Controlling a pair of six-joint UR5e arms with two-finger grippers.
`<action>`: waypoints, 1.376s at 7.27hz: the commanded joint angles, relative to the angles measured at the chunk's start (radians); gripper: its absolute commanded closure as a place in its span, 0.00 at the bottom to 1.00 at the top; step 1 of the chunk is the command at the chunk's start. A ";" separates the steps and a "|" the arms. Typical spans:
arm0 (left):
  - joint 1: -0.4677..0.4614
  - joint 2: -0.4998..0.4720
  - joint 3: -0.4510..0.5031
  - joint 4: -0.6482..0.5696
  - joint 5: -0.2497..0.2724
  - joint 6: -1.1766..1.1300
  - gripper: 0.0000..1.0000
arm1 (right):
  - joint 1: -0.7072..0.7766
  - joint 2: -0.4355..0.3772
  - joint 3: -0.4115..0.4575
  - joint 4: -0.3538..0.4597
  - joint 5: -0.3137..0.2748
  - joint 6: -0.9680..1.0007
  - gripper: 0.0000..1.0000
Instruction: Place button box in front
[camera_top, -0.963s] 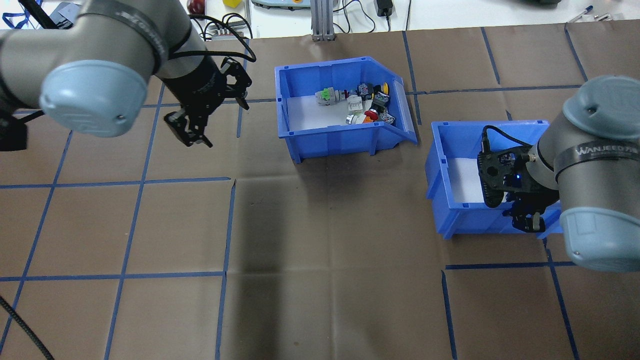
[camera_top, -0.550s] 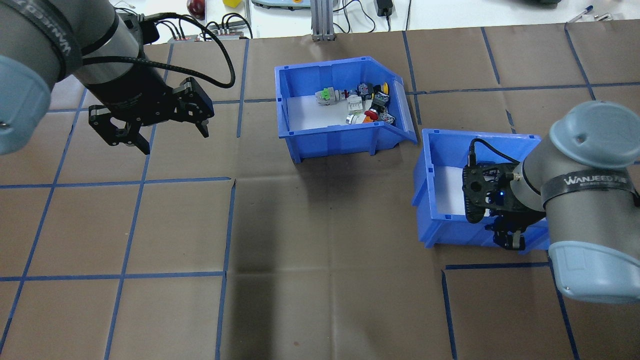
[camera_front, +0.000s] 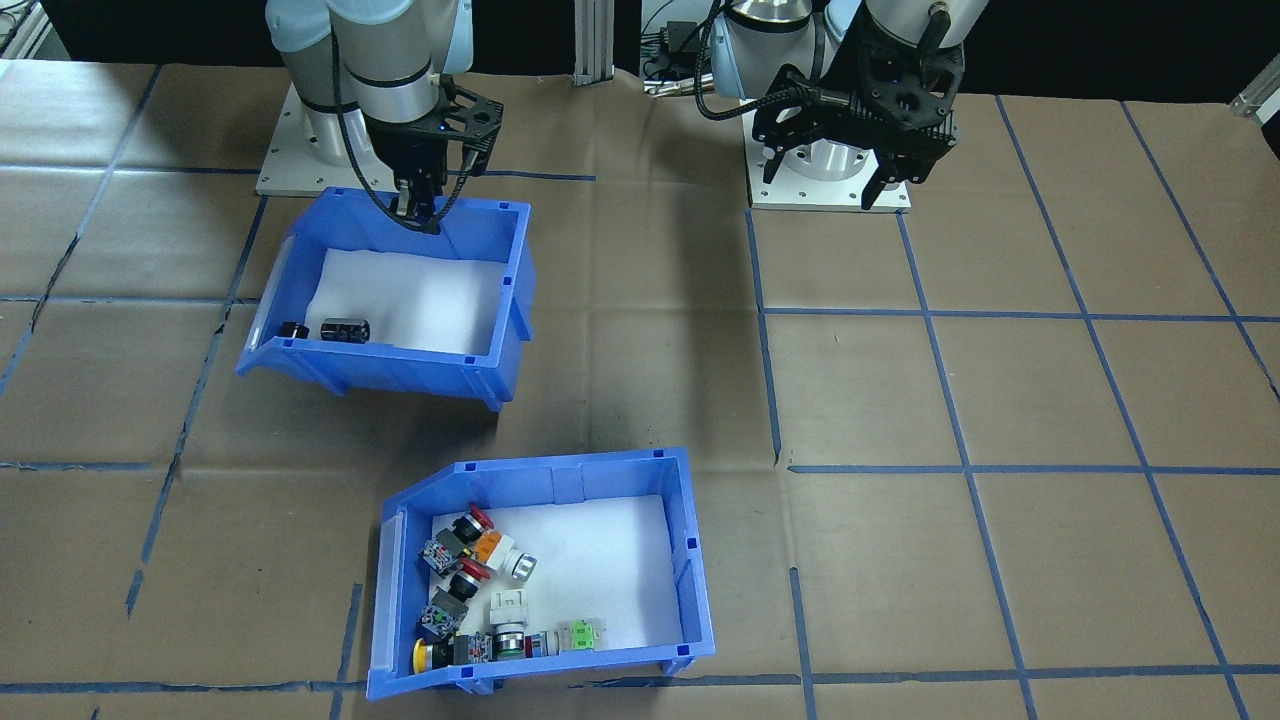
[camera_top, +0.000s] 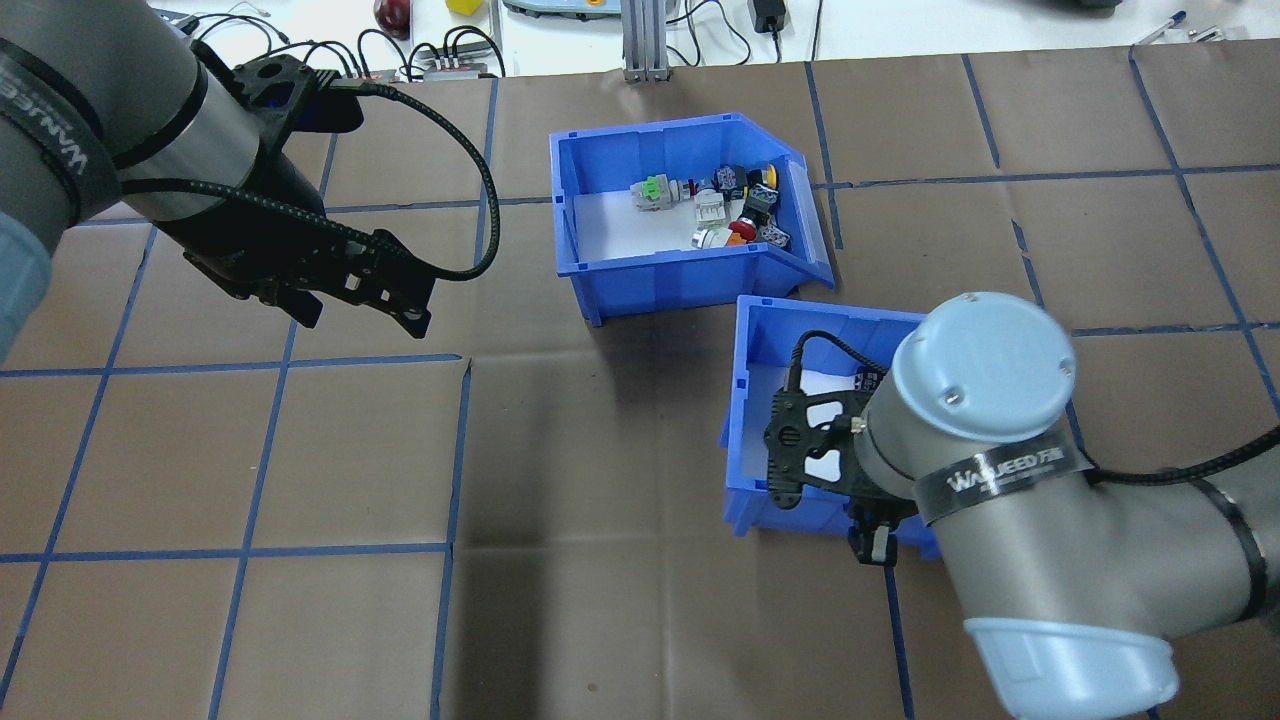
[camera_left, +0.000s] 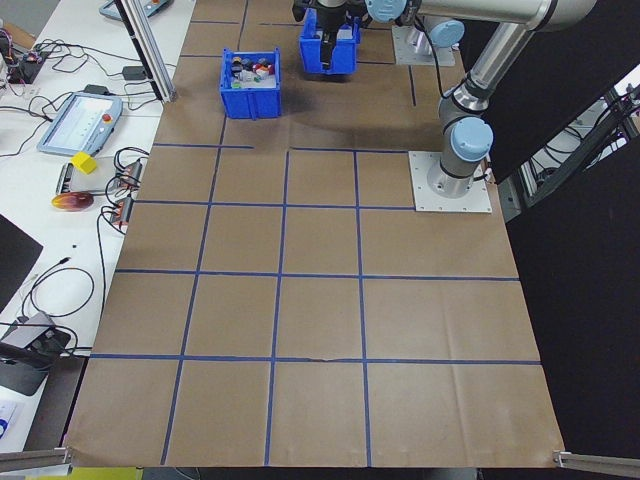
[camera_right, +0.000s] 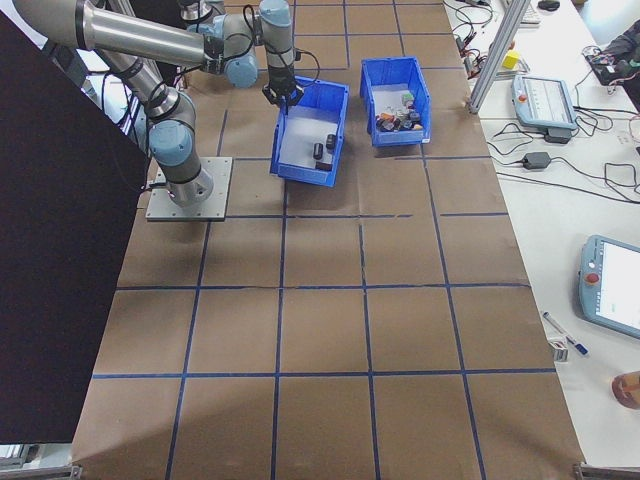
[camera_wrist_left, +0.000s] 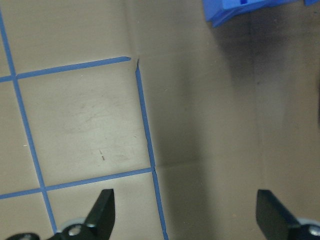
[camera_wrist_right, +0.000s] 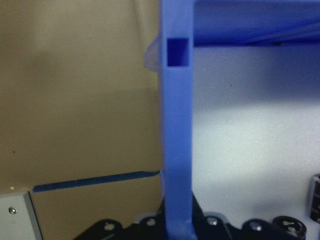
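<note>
The right gripper (camera_front: 420, 205) is clamping the near wall of the blue bin of dark cylinders (camera_front: 395, 300), its fingers straddling the rim, presumably to shift that bin toward the middle. The button box (camera_front: 545, 570) is sitting untouched on the paper-covered table (camera_front: 1000, 400), farther from the robot, its sloped side near the other bin's corner. The left gripper (camera_front: 848, 165) is hanging spread and empty over bare table.

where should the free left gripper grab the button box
Probably the plain upright wall of the button box on the robot's left, opposite the sloped cut-away side. The left gripper, open, could come from above and straddle that rim; the switches lie at the far end, so the fingers have room inside.
</note>
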 joint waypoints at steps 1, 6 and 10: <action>0.002 0.014 -0.037 -0.006 -0.012 0.016 0.01 | 0.189 0.055 -0.004 -0.082 -0.013 0.179 0.94; 0.063 0.018 -0.053 0.003 0.043 -0.001 0.01 | 0.343 0.146 -0.020 -0.171 -0.033 0.227 0.93; 0.065 0.032 -0.045 0.010 0.121 -0.065 0.01 | 0.360 0.164 -0.020 -0.167 -0.054 0.229 0.86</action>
